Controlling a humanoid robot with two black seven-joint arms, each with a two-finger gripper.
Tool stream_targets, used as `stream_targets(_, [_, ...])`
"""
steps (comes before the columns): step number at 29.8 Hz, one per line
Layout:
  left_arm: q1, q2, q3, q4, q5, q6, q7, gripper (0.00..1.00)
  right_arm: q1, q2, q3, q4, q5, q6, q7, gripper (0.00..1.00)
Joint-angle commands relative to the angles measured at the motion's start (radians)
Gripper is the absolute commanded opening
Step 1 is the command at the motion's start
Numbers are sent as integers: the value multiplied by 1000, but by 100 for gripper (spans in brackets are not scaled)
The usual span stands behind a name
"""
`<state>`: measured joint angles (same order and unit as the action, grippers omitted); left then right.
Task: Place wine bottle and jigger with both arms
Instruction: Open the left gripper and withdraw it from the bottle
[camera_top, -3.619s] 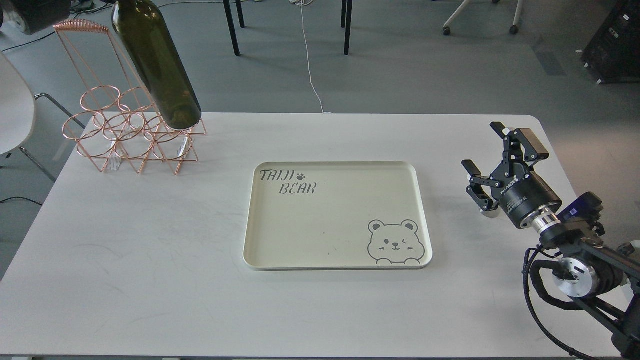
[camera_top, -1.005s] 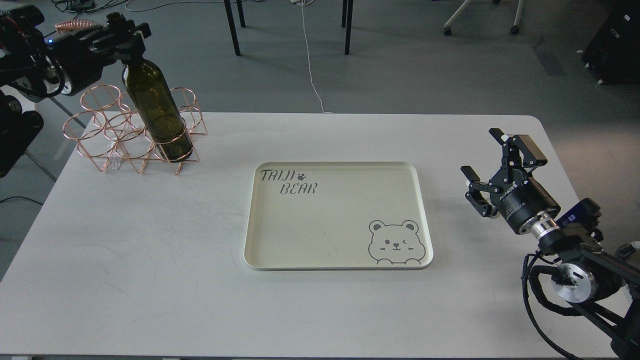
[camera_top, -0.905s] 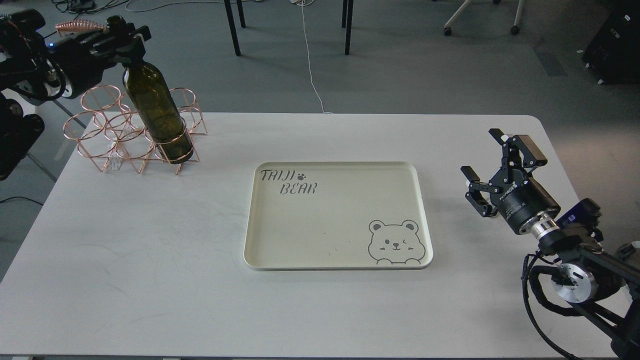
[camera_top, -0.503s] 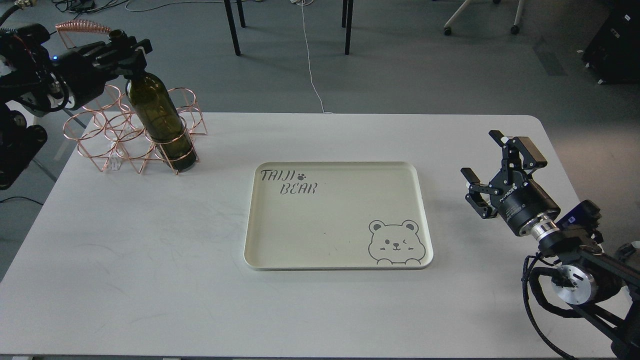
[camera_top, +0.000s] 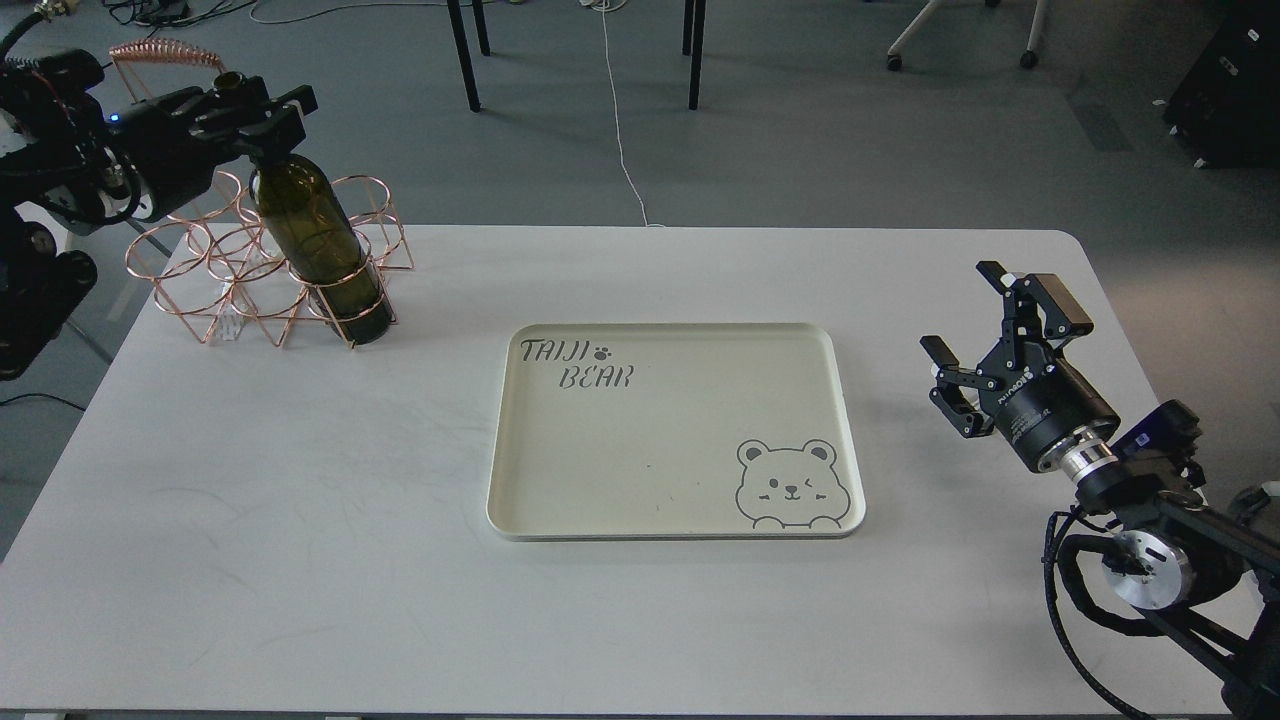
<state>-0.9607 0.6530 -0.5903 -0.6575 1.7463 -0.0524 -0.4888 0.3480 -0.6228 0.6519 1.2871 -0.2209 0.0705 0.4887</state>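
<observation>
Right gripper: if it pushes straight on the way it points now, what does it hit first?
Nothing close: the right gripper is open, pointing up-left over bare table, past the tray. Depth unclear.

dark olive-green wine bottle (camera_top: 312, 240), copper wire rack (camera_top: 215, 270), cream tray (camera_top: 520, 470) with grey bear print + "TAIJI BEAR" lettering, white surface (camera_top: 300, 520), black pincers

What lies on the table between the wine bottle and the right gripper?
In the head view, the cream tray lies between the wine bottle and the right gripper. Nothing is on it; otherwise only bare table.
</observation>
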Motion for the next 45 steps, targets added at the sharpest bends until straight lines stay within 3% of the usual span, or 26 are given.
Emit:
stream_targets(1, [2, 2, 0, -7, -27, 0, 0, 97, 0, -2, 0, 1, 0, 0, 0, 99])
stream_targets(7, [36, 40, -5, -53, -37, -9, 0, 98, 0, -2, 2, 1, 0, 0, 0, 99])
stream_targets(16, [189, 224, -29, -307, -270, -70, 0, 98, 0, 0, 15, 3, 0, 0, 0, 99])
stream_targets(20, [308, 255, -110, -381, -353, -78, 0, 98, 2, 14, 23, 1, 0, 0, 0, 99])
stream_targets(23, [465, 258, -213, -497, -517, -104, 0, 98, 0, 35, 43, -3, 0, 2, 0, 99])
stream_targets(26, [623, 211, -345, -628, -677, -132, 0, 98, 2, 66, 55, -5, 0, 0, 0, 99])
stream_targets(30, [781, 47, -505, -737, -743, -129, 0, 98, 9, 77, 63, -8, 2, 2, 0, 99])
stream_targets(36, [843, -192, -554, -738, -769, -138, 0, 98, 25, 104, 65, -35, 3, 14, 0, 99])
stream_targets(40, [847, -318, -571, -720, -838, -138, 79, 98, 17, 107, 64, -34, 3, 14, 0, 99])
stream_targets(43, [847, -403, -608, -686, -841, -138, 197, 98, 12, 110, 64, -31, 3, 14, 0, 99])
stream_targets(45, [841, -434, -625, -653, -843, -138, 249, 98, 12, 123, 64, -31, 3, 15, 0, 99])
